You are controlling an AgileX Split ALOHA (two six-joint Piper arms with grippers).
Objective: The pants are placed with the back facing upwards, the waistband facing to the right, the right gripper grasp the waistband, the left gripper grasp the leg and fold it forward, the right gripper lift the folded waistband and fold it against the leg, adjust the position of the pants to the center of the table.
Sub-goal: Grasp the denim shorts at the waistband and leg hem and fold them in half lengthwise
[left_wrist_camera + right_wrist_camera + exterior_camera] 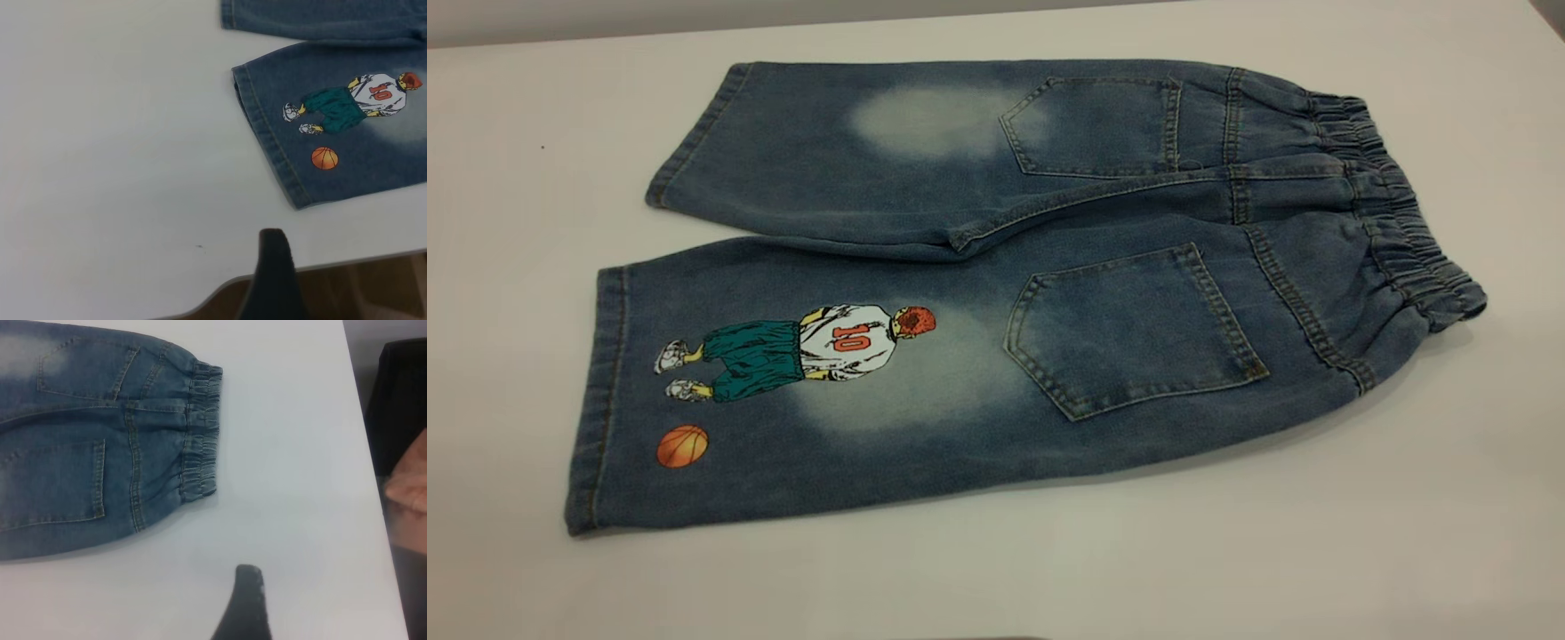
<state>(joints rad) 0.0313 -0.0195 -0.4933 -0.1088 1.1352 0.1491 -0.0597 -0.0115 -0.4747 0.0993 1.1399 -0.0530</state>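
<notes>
Two tools: left tool [275, 267] sits low over the bench edge, apart from the leg hem; right tool [245, 600] sits over bare bench, apart from the waistband. Only one dark finger of each shows, so I cannot tell if they are released or clenched. Neither holds anything.
Leg: leg [783, 391] with the number 10 player and orange ball is nearest, lying flat, hem to the left.
Pants: pants [996, 284] lie back up, both pockets showing, not folded yet.
Other leg: plain leg [845, 151] lies farther back, just beside the near one.
Waistband: waistband [1396, 213] is the ruffled end at the right.
How to do it well: I think each tool should pinch right at the cloth edge, grab both layers, then lift together so the fold stays even.
Bench: bench [1227, 551] is white, smooth and flat.
Room: brown floor shows past the bench edge; something dark stands beyond the right side.
</notes>
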